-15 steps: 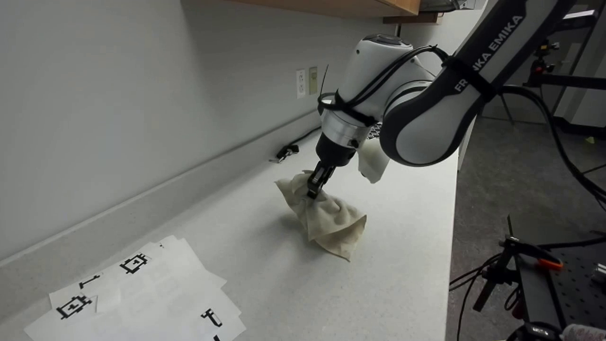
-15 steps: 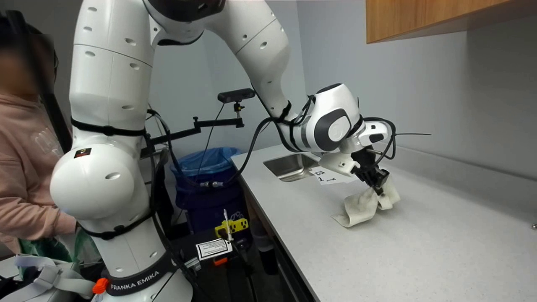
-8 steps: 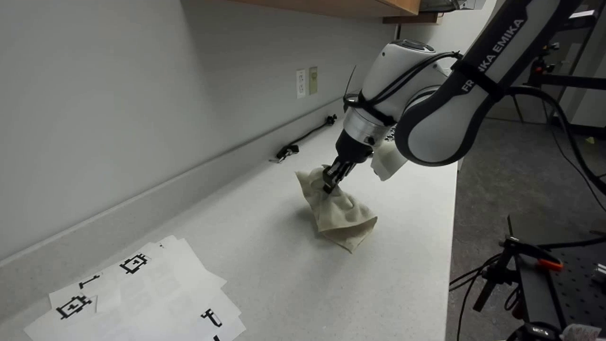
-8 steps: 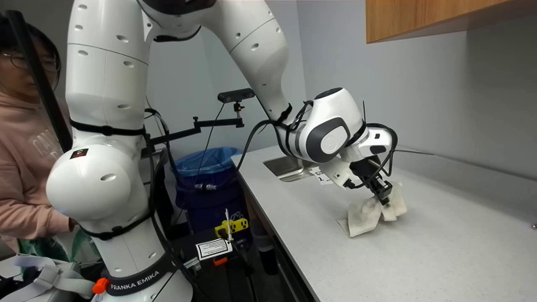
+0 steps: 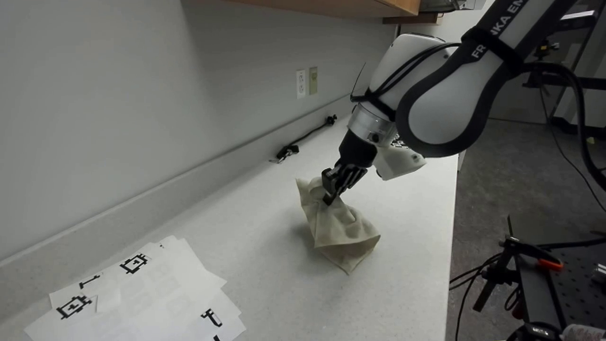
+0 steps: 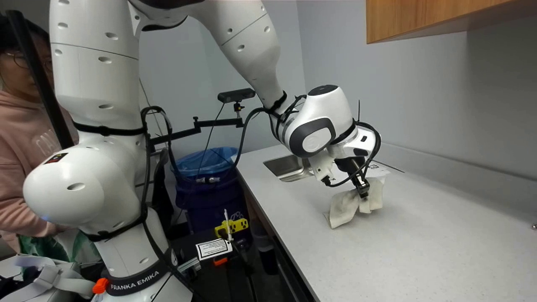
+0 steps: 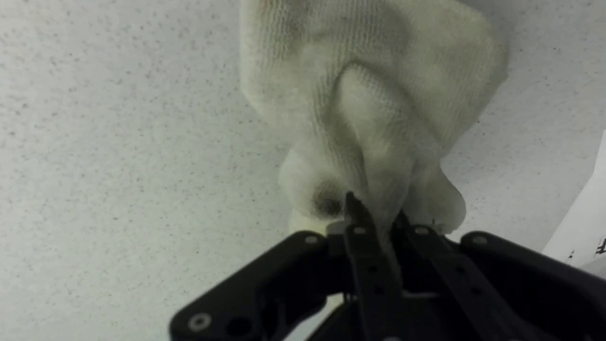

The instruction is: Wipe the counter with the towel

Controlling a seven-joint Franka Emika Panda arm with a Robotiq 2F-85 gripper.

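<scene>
My gripper [image 5: 328, 201] points steeply down and is shut on a crumpled off-white towel [image 5: 338, 227], pinched near its middle. In an exterior view the gripper [image 6: 363, 194] and towel [image 6: 342, 208] are near the middle of the pale speckled counter [image 6: 419, 251], beyond which lies a sink. In the wrist view a fold of the towel [image 7: 293, 85] runs up between the two fingertips [image 7: 376, 204], and a dark spot shows on the cloth beside them. The towel's loose ends hang down to the counter [image 5: 274, 284]; I cannot tell whether all of them touch it.
Papers with black markers [image 5: 156, 293] lie on the counter. A small black device with a cable [image 5: 288, 151] lies by the back wall [image 5: 118, 118]. A sink [image 6: 289, 167] and wooden cabinet [image 6: 440, 21] are nearby. A person [image 6: 25, 167] sits behind the arm.
In an exterior view the gripper and towel first moved right, then down the picture. In another they moved right and down, then back left and up. The towel stays gripped throughout.
</scene>
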